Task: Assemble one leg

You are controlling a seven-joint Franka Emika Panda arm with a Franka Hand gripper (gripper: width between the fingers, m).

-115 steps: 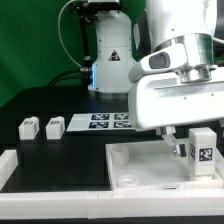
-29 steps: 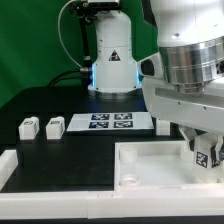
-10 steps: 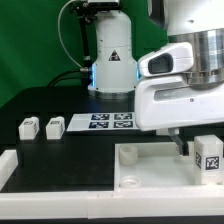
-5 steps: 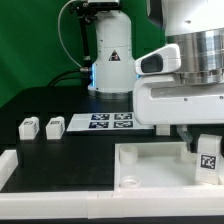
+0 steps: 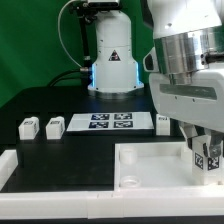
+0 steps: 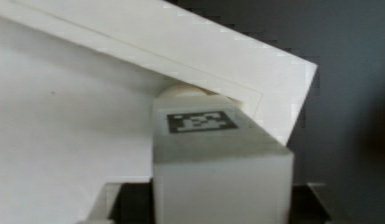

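My gripper [image 5: 205,148] is shut on the leg [image 5: 210,160], a small white peg with a square tag on its face. It holds the leg upright at the near right corner of the large white tray [image 5: 150,165]. In the wrist view the leg [image 6: 215,165] stands between my dark fingers [image 6: 128,202], its lower end down at the tray's corner [image 6: 260,70]. Whether the leg's end sits in a socket is hidden.
Two more small white legs [image 5: 29,127] [image 5: 54,126] stand on the black table at the exterior view's left. The marker board [image 5: 112,122] lies behind the tray, with another white leg [image 5: 162,121] at its right end. A white bracket [image 5: 8,165] sits at the front left.
My wrist has turned about its axis with the leg still in the jaws. The leg's tag now looks rotated. The leg stays at the tray's right corner.
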